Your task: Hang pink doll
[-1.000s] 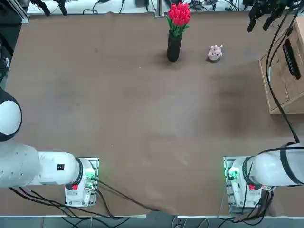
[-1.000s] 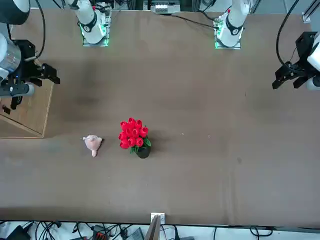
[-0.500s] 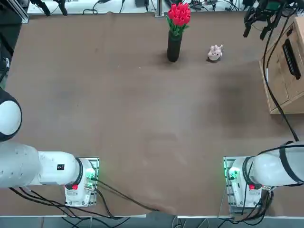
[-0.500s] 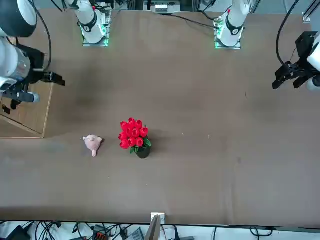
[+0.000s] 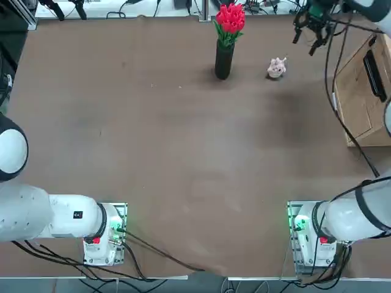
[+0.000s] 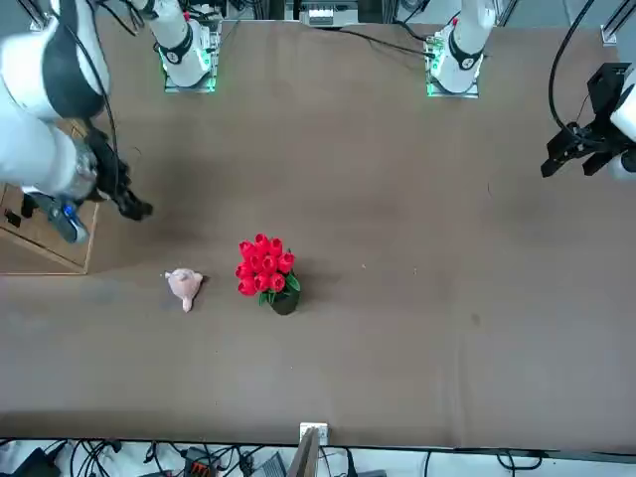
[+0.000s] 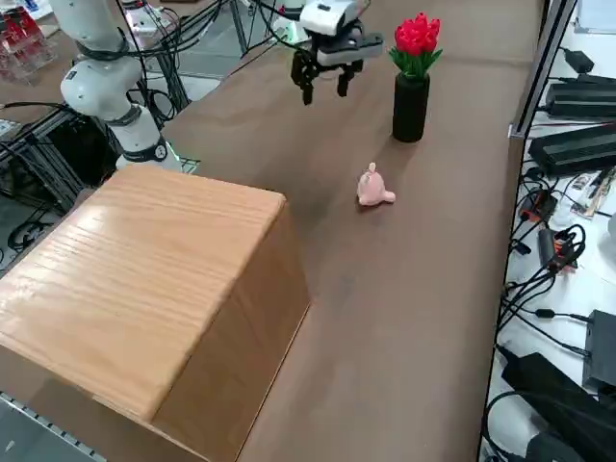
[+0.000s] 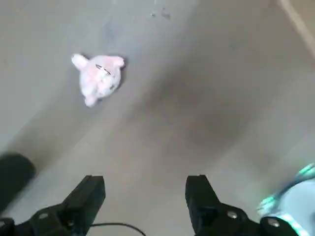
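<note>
Pink doll [image 8: 99, 76]: lies on the desk [image 8: 197, 98], well apart from the hand, nothing touching it.
Right hand [image 8: 145, 199]: two black fingers [image 8: 88, 194] spread wide, nothing between them, raised above the desk.
Black vase [image 8: 15, 169]: dark edge, beside one finger.

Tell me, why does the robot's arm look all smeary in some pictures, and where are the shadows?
Front view: the right gripper and its white arm streak with motion blur. Right wrist view: the brown table smears, while the tiny pale pink plush doll is soft. Top view: the black vase of red tulips casts only a faint shadow. Right side view: the light wooden box looks sharp.
</note>
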Robot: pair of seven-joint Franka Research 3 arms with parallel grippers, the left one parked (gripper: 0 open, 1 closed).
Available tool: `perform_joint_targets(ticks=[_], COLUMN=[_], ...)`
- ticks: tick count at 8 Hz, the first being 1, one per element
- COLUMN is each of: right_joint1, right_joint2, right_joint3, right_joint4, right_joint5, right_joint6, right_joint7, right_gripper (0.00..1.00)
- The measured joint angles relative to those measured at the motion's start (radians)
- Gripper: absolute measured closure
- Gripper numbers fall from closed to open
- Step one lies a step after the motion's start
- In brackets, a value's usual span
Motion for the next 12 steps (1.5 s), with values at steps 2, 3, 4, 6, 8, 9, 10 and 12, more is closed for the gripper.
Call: perform_joint_targets(ticks=[2,3,4,6,8,9,10,12], right_joint1=[0.030,0.047,0.062,0.081,0.096,0.097,0.097,0.097], right_joint2=[0.110,0.167,0.211,0.257,0.292,0.311,0.325,0.343], right_joint3=[0.001,0.002,0.002,0.002,0.002,0.001,-0.003,-0.007], right_joint4=[-0.004,-0.009,-0.025,-0.080,-0.098,-0.102,-0.109,-0.119], right_joint5=[0.047,0.054,0.055,0.055,0.055,0.055,0.055,0.055], right_joint6=[0.190,0.292,0.397,0.571,0.641,0.651,0.662,0.696], right_joint7=[0.258,0.355,0.418,0.483,0.523,0.529,0.529,0.530], right_gripper=[0.00,0.00,0.00,0.00,0.00,0.00,0.01,0.03])
